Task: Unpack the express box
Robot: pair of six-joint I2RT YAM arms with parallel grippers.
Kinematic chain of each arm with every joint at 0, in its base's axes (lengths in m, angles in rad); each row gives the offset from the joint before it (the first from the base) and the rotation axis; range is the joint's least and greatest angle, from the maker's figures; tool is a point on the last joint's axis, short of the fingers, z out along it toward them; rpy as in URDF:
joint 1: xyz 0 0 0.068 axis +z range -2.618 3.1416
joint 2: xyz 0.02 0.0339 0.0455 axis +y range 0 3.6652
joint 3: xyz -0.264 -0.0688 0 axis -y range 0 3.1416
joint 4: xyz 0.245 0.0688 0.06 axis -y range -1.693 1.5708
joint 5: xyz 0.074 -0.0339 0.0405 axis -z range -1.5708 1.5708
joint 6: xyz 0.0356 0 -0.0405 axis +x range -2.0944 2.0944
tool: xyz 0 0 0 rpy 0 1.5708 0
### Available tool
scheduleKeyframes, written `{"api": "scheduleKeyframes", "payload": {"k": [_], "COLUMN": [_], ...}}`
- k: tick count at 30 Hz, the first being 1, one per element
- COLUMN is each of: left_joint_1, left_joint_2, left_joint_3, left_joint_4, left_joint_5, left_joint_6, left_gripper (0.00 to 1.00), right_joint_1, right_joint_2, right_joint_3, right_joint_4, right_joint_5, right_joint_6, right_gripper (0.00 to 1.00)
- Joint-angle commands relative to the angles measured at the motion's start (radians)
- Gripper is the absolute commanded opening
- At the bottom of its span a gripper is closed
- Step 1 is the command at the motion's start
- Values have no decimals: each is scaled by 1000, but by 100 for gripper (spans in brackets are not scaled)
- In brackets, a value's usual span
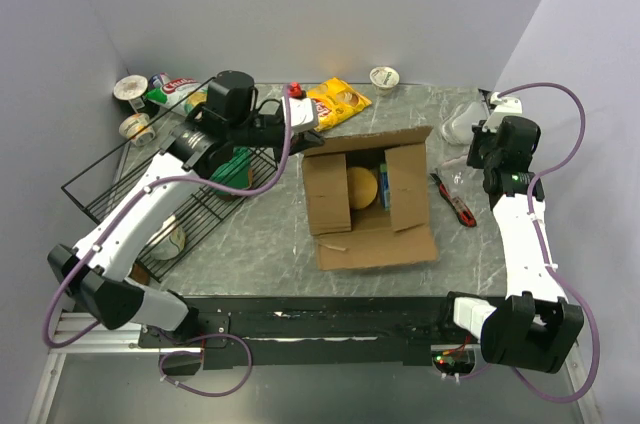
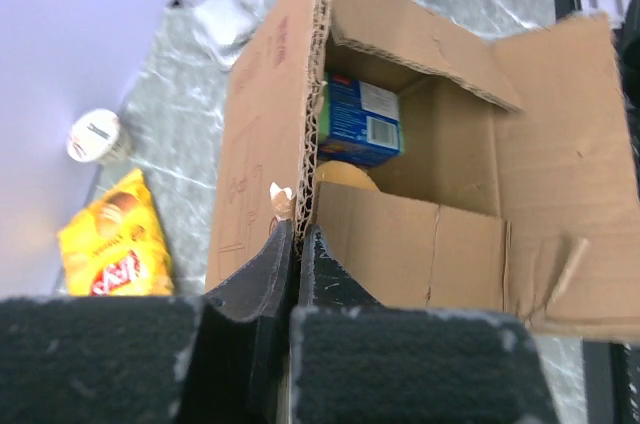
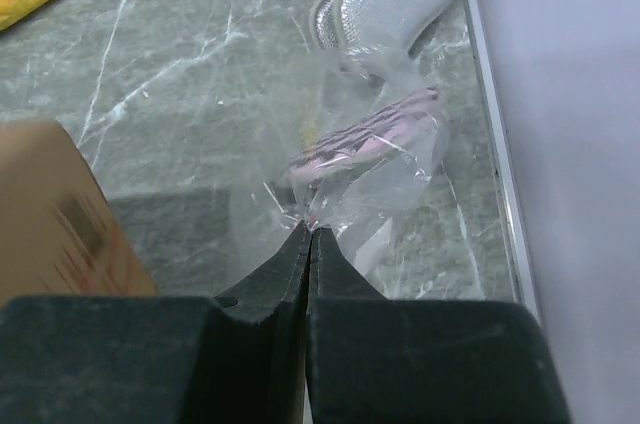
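express box [image 1: 375,242]: matt brown corrugated cardboard; plastic bag [image 3: 370,159]: clear, glossy, crinkled film; table [image 1: 270,234]: smooth marbled grey.

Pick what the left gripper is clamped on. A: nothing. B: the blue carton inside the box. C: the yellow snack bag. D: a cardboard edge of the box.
D: the left wrist view shows the left gripper closed on a corrugated edge of the express box, with the blue carton and yellow snack bag untouched.

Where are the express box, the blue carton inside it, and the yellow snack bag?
express box [image 1: 378,242]: top external view, on its near flap.
blue carton [image 2: 360,126]: left wrist view, on its printed face.
yellow snack bag [image 1: 338,102]: top external view, middle of the bag.
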Motion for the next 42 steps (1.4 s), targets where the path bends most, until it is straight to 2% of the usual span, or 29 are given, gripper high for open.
{"api": "scheduleKeyframes", "payload": {"k": [1, 2, 3, 6, 8, 9, 12, 14, 15, 16, 17, 21, 24, 33, 38, 42], "left_joint_1": [-3, -3, -3, -3, -1, 0, 5, 19, 25, 37, 40, 57, 71, 85, 86, 91], "left_joint_2": [-26, -28, -26, -10, 24, 58, 122, 185, 210, 216, 219, 245, 237, 201, 196, 193], "left_joint_3": [-25, -30, -36, -47, -36, -14, 26, 71, 71, 63, 56, 47, 25, -29, -39, -41], "left_joint_4": [189, 197, 214, 228, 219, 200, 171, 153, 160, 189, 203, 220, 246, 274, 265, 248], "left_joint_5": [36, 34, 25, 7, -9, -9, -32, -26, -22, -15, -9, 4, 23, 48, 57, 74], "left_joint_6": [-31, -35, -44, -73, -110, -132, -247, -360, -397, -426, -470, -554, -589, -595, -560, -518], "left_gripper": [1, 1, 1, 1, 1, 1, 1, 1, 1, 1, 1, 1, 1, 1, 1, 1], "right_joint_1": [-7, -9, -9, -9, -7, 2, 57, 164, 193, 286, 327, 525, 632, 698, 698, 646], "right_joint_2": [-4, 3, 10, 52, 49, 46, 9, -29, -42, -66, -75, -108, -61, 69, 56, 38], "right_joint_3": [-1, 0, 6, 87, 155, 184, 270, 298, 298, 287, 279, 204, 161, 75, 40, 71], "right_joint_4": [57, 64, 61, -1, -20, -41, -67, -116, -142, -181, -207, -264, -247, -181, -164, -133], "right_joint_5": [-14, -10, -19, -97, -137, -208, -343, -436, -463, -520, -532, -491, -367, -119, 5, 127], "right_joint_6": [-8, -19, -29, -74, -65, -65, -127, -228, -262, -314, -344, -422, -369, -267, -256, -324], "right_gripper": [0, 0, 10, 52, 58, 59, 57, 55, 53, 52, 51, 41, 36, 17, 11, 9]}}
